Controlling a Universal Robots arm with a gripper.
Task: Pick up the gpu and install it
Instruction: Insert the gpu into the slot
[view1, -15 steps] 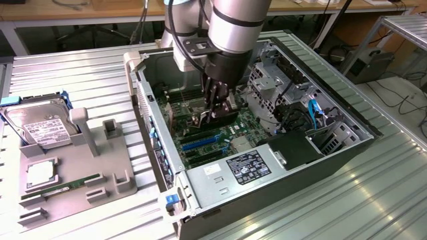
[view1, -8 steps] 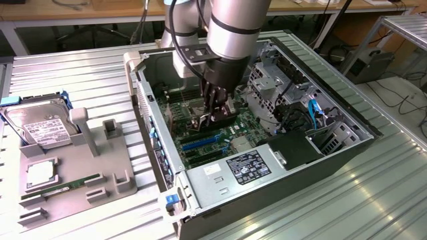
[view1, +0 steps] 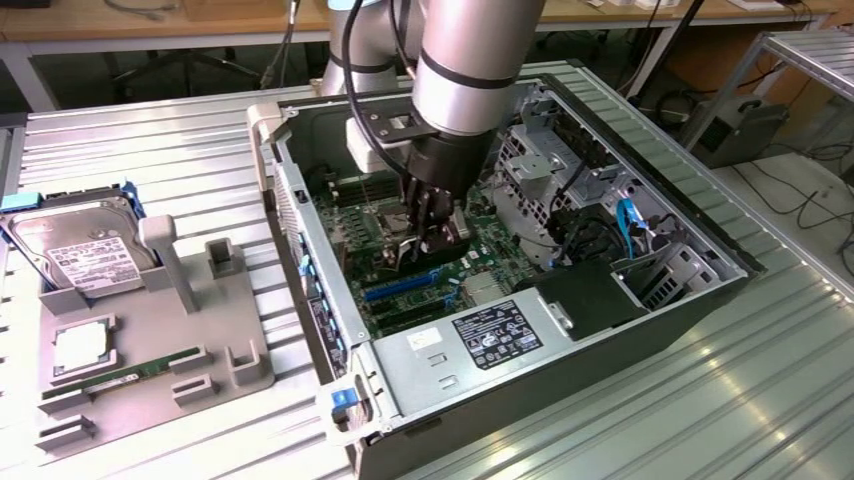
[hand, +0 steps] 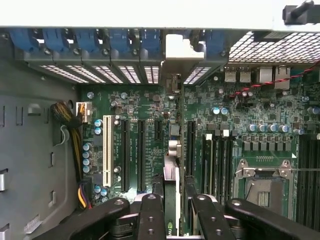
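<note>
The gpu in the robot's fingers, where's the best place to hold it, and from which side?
Probably by its upper edge, pinching the two flat faces from above. The gpu stands thin on edge over the motherboard slots, so only that edge is free. The end effector grips it that way, straddling both faces.

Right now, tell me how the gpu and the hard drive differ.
The gpu is gripped on edge by the claw inside the computer case; the hard drive rests outside it in the grey fixture. The gpu looks thin and dark; the hard drive is thicker, with a silver labelled face. Both are computer parts.
</note>
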